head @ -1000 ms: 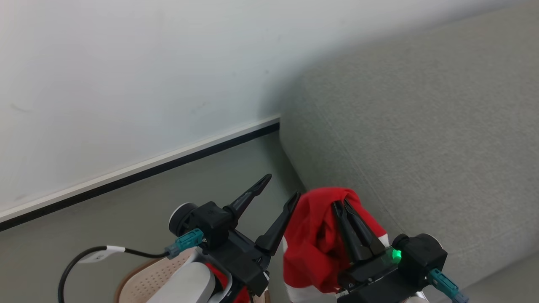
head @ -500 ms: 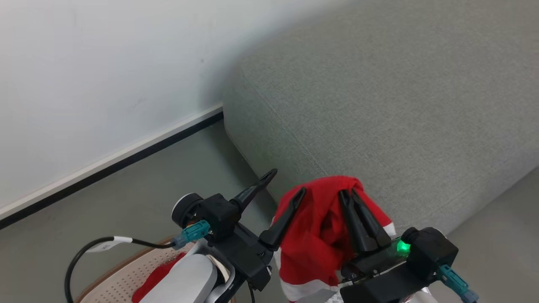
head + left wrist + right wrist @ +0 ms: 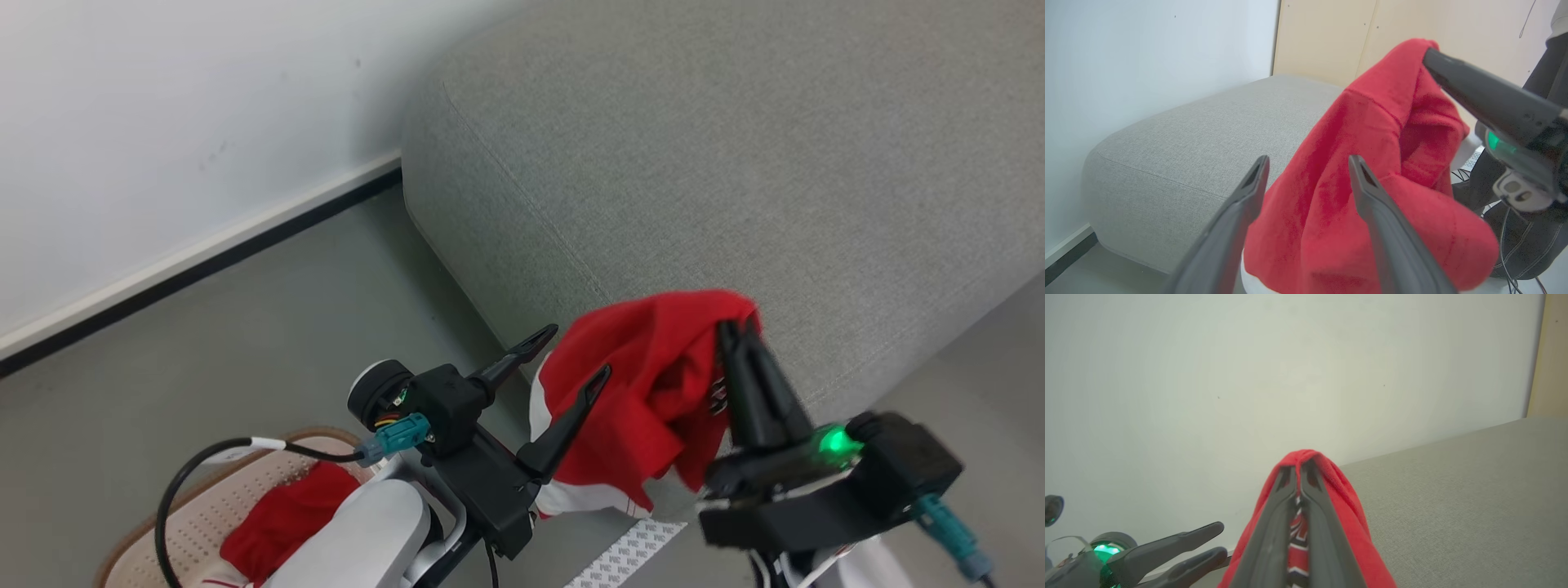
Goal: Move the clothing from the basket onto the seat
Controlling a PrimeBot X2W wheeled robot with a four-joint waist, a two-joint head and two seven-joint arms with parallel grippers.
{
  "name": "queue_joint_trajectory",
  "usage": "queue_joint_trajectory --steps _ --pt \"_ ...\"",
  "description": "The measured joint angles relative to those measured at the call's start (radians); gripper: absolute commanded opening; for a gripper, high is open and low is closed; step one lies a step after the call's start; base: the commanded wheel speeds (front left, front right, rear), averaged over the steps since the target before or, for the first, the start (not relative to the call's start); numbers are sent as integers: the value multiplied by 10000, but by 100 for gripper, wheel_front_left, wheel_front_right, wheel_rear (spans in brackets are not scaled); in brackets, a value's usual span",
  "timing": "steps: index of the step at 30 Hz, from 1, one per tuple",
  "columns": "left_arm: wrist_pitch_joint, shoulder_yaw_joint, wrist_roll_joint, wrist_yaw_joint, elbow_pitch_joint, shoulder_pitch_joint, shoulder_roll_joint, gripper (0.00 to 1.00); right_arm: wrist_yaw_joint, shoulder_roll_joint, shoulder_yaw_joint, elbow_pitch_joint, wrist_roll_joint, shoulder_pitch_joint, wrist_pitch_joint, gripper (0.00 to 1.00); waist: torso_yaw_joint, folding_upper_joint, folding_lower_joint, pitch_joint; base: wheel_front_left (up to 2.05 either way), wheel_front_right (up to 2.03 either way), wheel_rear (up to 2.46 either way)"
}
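Right gripper (image 3: pixel 737 328), clamped on the red garment (image 3: pixel 637 384), has swung toward the grey sofa (image 3: pixel 735 163) at one o'clock, drop-off near; left gripper (image 3: pixel 578 351) gapes empty

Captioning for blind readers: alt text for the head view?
The shut right end effector holds a red garment before the grey sofa; the open left end effector is beside it, near a basket of red clothing.
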Motion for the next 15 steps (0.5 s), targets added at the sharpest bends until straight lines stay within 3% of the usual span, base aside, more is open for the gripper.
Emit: queue_joint_trajectory --steps 5,15 --pt "594 -270 286 -25 -242 -507 161 100 2 71 -1279 -594 71 -1148 0 0 -33 0 0 639 0 0 0" --pt "1592 -1158 869 -389 -602 -2308 268 100 2 71 -4849 -1116 397 -4327 -2 0 304 1 2 2383 0 0 0"
